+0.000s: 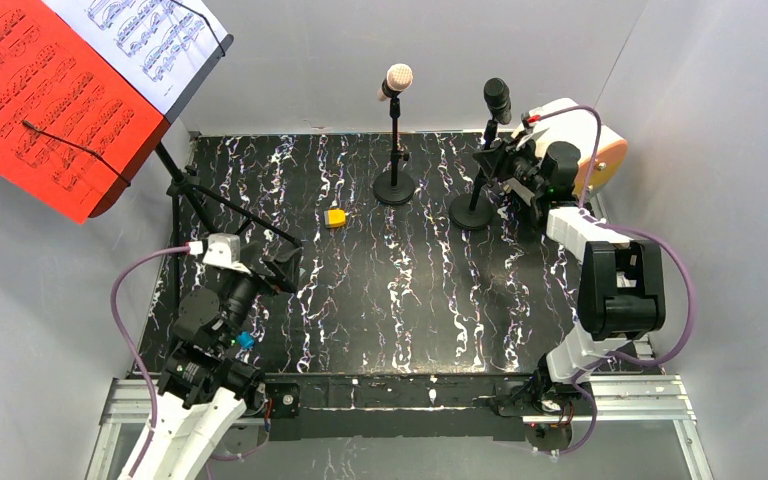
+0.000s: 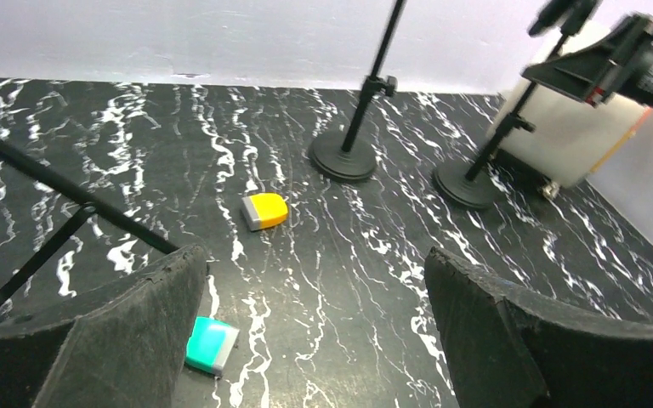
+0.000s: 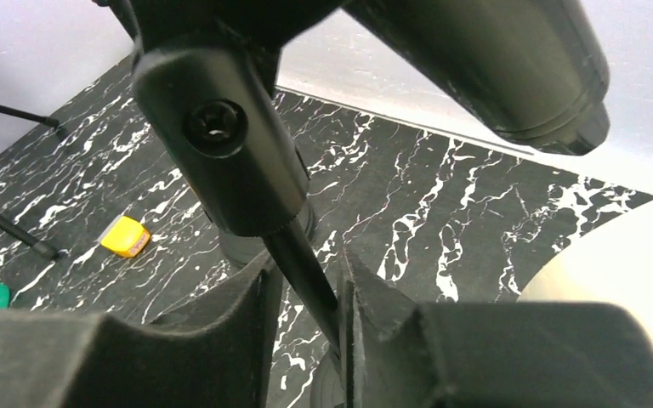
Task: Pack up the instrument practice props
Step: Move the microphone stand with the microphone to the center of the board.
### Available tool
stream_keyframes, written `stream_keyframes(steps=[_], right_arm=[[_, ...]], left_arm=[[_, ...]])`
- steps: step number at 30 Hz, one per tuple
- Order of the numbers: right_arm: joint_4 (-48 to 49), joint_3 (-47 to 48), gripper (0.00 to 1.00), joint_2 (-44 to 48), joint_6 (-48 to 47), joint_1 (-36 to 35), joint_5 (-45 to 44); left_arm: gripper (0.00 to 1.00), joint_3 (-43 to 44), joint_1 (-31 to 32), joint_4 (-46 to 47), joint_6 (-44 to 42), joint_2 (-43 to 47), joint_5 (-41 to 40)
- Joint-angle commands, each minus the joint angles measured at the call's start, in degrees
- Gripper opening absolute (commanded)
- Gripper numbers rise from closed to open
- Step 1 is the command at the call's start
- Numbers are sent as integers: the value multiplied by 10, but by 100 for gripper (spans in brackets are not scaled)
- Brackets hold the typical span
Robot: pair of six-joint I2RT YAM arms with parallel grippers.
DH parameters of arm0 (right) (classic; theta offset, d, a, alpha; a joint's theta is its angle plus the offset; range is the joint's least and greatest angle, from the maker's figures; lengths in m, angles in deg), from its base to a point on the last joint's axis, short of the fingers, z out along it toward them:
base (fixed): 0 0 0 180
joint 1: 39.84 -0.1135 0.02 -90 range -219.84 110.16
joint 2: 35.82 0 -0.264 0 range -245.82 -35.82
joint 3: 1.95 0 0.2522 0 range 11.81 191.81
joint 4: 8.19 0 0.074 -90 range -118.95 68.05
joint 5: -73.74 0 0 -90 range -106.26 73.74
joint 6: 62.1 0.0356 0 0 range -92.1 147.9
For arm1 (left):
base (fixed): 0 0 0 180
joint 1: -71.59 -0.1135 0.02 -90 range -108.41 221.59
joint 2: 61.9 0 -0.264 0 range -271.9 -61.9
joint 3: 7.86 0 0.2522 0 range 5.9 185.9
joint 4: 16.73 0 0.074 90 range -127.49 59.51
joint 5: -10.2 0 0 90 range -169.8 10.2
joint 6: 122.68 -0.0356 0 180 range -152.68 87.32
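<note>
Right now the right gripper has its jaws narrowed onto the pole of the black microphone. In the wrist view both pads sit against the pole, just under the stand's clamp joint. The pole is slightly tilted and its round base is on the table. Just behind that arm, at the back-right corner, sits the white cylinder with the orange face. The beige-headed microphone stands upright on its own base, just left of the black one, untouched.

Left gripper is spread wide and holds nothing, hanging over the near-left part of the table. A teal block lies just beside its left finger, and a yellow block is farther out toward the mic bases. The tripod music rack stands at far left, legs near the left gripper. It carries the red sheet and the white sheet side by side.
</note>
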Motion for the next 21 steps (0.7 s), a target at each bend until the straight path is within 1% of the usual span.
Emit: stream_keyframes(steps=[1,4,7,10,12,14,17,19,21], right_arm=[[39,21,30,-3,4,0,47],[39,4,13,15,8,0,65],[54,-34,1,55,11,-10,69],[48,-68,1,98,3,-31,68],[30,-93,1,131,-17,-59,52],[18,-118,1,169,-39,-99,21],[25,-166,1,226,-47,-164,-26],[20,-192,1,262,-58,-211,-77],[10,-211,1,291,-72,-255,-126]], left_arm=[[98,-1,4,27,-41,-29,109],[98,7,4,51,-48,-58,178],[98,22,4,80,-57,-94,211],[98,36,4,112,-65,-135,241],[98,41,4,142,-62,-167,265],[98,49,4,170,-54,-202,283],[98,53,4,229,-30,-256,307],[98,60,5,268,-14,-290,324],[96,79,12,277,-8,-324,340]])
